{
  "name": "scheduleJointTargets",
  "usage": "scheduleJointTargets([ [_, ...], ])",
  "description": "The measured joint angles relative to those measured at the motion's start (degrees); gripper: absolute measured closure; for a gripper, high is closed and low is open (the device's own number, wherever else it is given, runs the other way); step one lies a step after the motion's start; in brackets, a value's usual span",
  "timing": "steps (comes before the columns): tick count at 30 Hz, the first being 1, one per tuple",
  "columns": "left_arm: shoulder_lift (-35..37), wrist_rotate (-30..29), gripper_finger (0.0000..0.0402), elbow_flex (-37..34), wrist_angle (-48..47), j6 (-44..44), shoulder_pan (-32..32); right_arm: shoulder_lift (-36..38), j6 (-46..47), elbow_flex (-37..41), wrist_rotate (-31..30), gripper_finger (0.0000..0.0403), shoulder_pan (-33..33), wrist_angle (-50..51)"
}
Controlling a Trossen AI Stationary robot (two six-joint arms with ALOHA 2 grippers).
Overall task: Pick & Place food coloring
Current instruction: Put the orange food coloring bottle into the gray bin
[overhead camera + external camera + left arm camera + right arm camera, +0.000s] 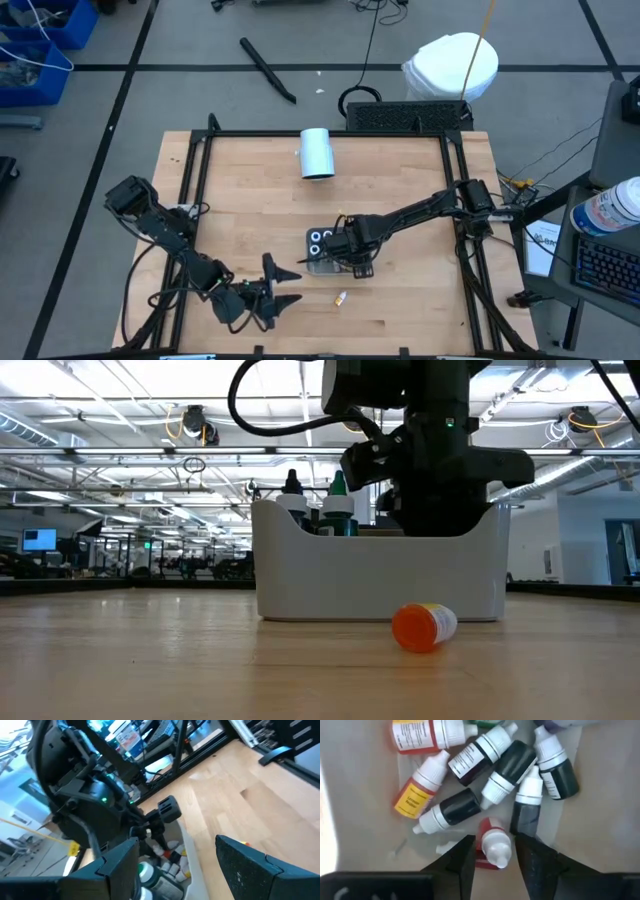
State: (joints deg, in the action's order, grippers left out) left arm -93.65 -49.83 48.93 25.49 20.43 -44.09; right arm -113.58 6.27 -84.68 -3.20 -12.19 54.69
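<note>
A: Reaching into the grey rectangular plastic tray [318, 264] at frame centre, the right gripper [492, 855] straddles a small red white-capped food coloring bottle [492, 845], fingers spread.

B: Next?

A: Probably pinching, then lifting. The left gripper [280, 287], lower left, waits open.

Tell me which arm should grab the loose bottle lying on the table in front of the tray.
Probably left. The left gripper hangs open near the orange-ended bottle, with bare wood between them. The right gripper is down in the tray, fingers around a red bottle.
</note>
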Motion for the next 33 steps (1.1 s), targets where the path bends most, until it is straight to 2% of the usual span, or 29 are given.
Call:
scheduleJointTargets([
  [7,0.0,0.5,0.0135,0.0,0.0,0.0,0.0,2.9,0.5,0.0,-4.3,0.0241,-0.4,2.1],
  [14,0.0,0.8,0.0135,0.0,0.0,0.1,0.0,11.9,1.4,0.0,-4.6,0.0228,-2.5,1.4],
  [17,0.0,0.8,0.0135,0.0,0.0,0.1,0.1,17.5,-0.3,0.2,-10.9,0.0240,-6.0,-1.0],
  [20,0.0,0.9,0.0135,0.0,0.0,0.0,0.4,23.7,-2.5,4.0,-17.2,0.0270,-11.2,-9.3],
  [25,0.0,4.4,0.0135,0.0,0.0,-1.1,1.9,32.5,-4.7,21.0,-18.0,0.0346,-19.2,-34.5],
  [28,0.0,7.7,0.0135,0.0,0.0,-2.1,3.1,35.6,-8.1,30.3,-20.4,0.0391,-22.1,-49.2],
  [33,0.0,14.8,0.0135,0.0,0.3,-8.1,5.6,38.1,-10.4,39.4,-24.5,0.0387,-22.9,-61.1],
])
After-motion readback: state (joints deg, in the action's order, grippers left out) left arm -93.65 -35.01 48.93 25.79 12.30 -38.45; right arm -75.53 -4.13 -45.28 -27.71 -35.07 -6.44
